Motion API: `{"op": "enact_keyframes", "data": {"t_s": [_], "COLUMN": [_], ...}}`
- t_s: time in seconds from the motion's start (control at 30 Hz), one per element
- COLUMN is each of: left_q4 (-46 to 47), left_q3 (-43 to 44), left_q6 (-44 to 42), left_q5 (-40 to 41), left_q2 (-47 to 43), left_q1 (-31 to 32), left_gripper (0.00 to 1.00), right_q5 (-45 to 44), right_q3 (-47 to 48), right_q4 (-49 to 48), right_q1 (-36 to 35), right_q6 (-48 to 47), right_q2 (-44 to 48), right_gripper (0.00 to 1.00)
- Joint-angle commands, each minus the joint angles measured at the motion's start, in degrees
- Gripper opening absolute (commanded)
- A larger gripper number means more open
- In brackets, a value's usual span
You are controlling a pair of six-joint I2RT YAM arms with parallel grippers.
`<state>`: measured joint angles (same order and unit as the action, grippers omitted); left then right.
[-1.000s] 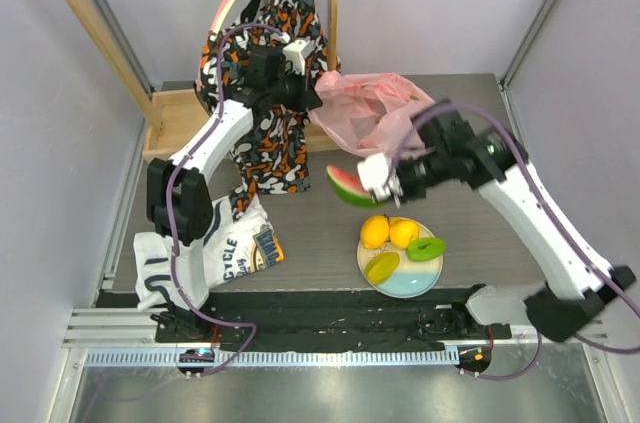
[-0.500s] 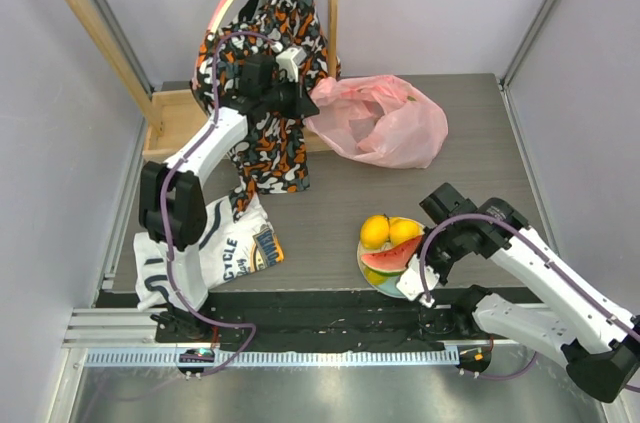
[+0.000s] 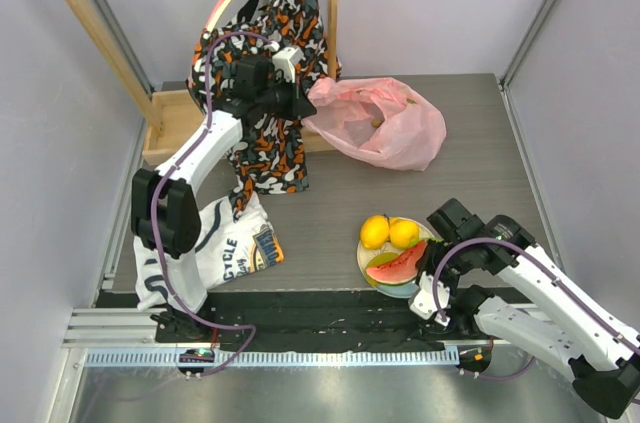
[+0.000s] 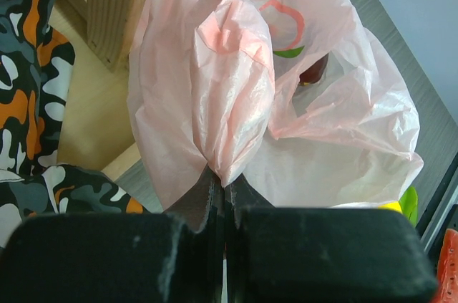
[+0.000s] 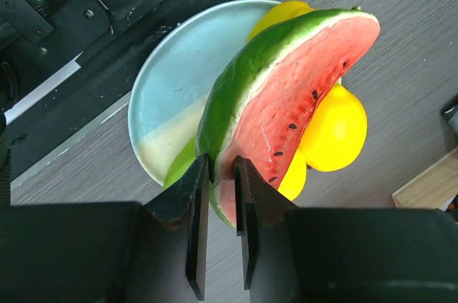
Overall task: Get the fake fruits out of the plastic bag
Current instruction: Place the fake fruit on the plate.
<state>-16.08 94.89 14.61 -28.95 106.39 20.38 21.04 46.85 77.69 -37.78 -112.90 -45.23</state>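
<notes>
Melon (image 5: 286,109) pinched by R gripper (image 5: 218,195), long axis toward 1 o'clock over plate (image 5: 172,81); L gripper (image 4: 223,199) clamps bag (image 4: 215,102).

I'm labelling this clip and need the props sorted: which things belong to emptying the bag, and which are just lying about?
Job:
pink plastic bag, pinched by left tool
watermelon slice in right tool
lemons and green piece on plate

Lying about:
patterned garment
white T-shirt
wooden rack
</notes>
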Motion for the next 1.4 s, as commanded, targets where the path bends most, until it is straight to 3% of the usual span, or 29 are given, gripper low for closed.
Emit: {"op": "enact_keyframes", "data": {"t_s": [0.0,0.27,0.5,0.83,0.93,0.97,1.0,1.17,1.3,1.37], "left_q4": [2.2,2.0,2.1,2.9,3.3,3.4,3.4,3.8,3.9,4.1], "left_q3": [-0.1,-1.1,-1.6,-1.6,-1.6,-1.6,-1.5,-0.9,-1.5,-2.6], "left_q6": [-0.7,-1.2,-1.0,0.9,1.4,1.6,1.6,2.3,2.8,3.1], "left_q5": [0.4,0.5,0.2,-1.1,-1.4,-1.6,-1.5,-2.4,-4.0,-4.5], "left_q2": [-2.7,-2.8,-2.3,-1.1,-0.7,-0.7,-0.5,0.0,-0.4,-1.4], "left_q1": [-0.6,-0.6,-0.6,-0.6,-0.5,-0.5,-0.5,-0.4,-0.3,-0.1], "left_gripper": [0.00,0.00,0.00,0.00,0.00,0.00,0.00,0.00,0.00,0.00], "right_q5": [1.3,2.3,2.8,2.6,1.5,1.3,1.0,0.5,-0.8,-3.6], "right_q3": [-1.7,-5.1,-6.2,-6.4,-6.7,-6.9,-7.1,-3.5,6.1,8.9], "right_q4": [8.7,7.7,-1.3,-10.8,-10.7,-10.7,-10.8,-8.7,-8.3,-12.8], "right_q1": [-0.3,-0.2,-0.2,-0.3,-0.3,-0.2,-0.3,-0.3,-0.3,-0.2], "right_q6": [-4.4,-6.9,-1.9,8.3,9.9,10.6,12.0,17.1,21.4,28.9], "right_q2": [0.4,-0.6,-8.1,-13.2,-13.4,-13.0,-12.7,-8.3,-5.5,-5.7], "right_gripper": [0.03,0.03,0.04,0.15,0.27,0.46,0.55,0.76,0.86,0.97]}}
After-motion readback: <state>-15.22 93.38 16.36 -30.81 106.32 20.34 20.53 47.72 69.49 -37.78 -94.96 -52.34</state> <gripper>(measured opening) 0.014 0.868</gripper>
